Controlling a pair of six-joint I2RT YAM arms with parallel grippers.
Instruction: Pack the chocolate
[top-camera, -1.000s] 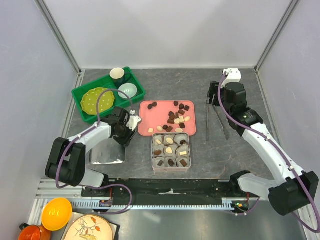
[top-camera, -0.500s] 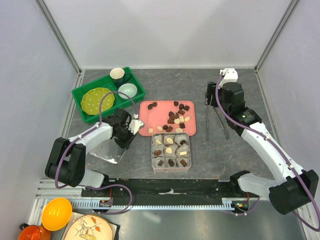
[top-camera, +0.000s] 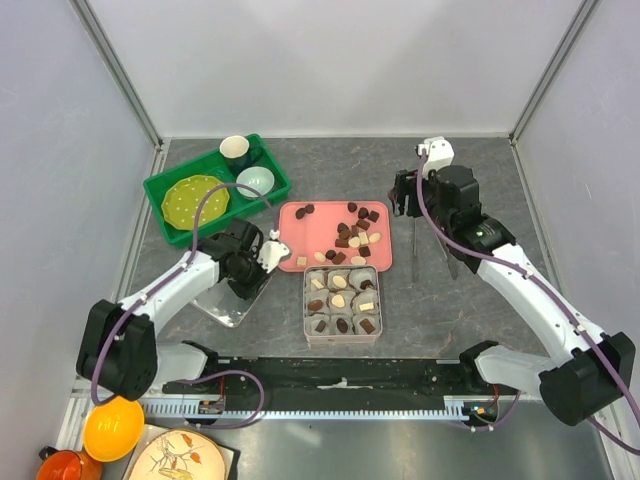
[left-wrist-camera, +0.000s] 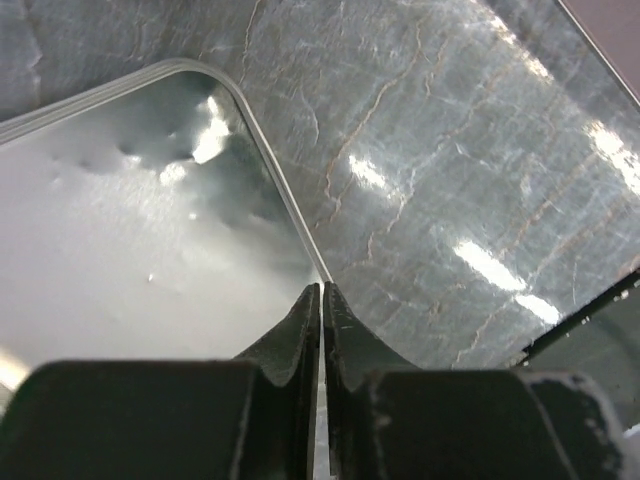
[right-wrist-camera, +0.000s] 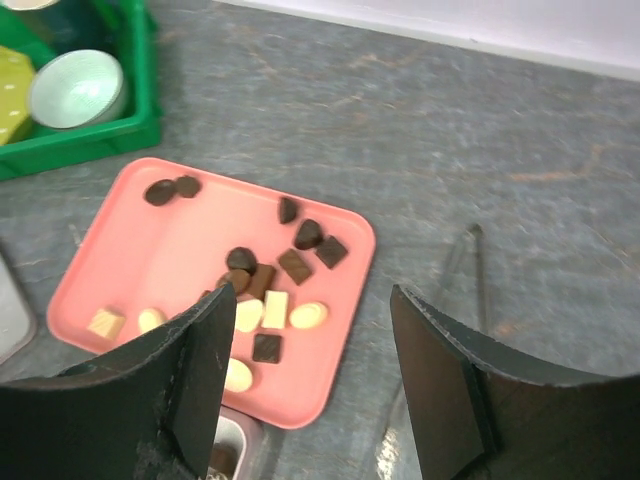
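Nine grey paper cups fill the square tin in three rows of three, each holding one piece of chocolate. About nineteen more pieces lie loose on the one pink tray just behind the tin, roughly thirteen dark and six cream.

The left gripper has its fingers pressed together on the rim of the single silver lid, which sits tilted on the counter left of the tin. The right gripper hangs above the tray's right side, fingers apart and holding nothing.

One pair of tongs lies right of the tray. A green bin at the far left holds one yellow-green plate, one dark cup and one pale bowl.
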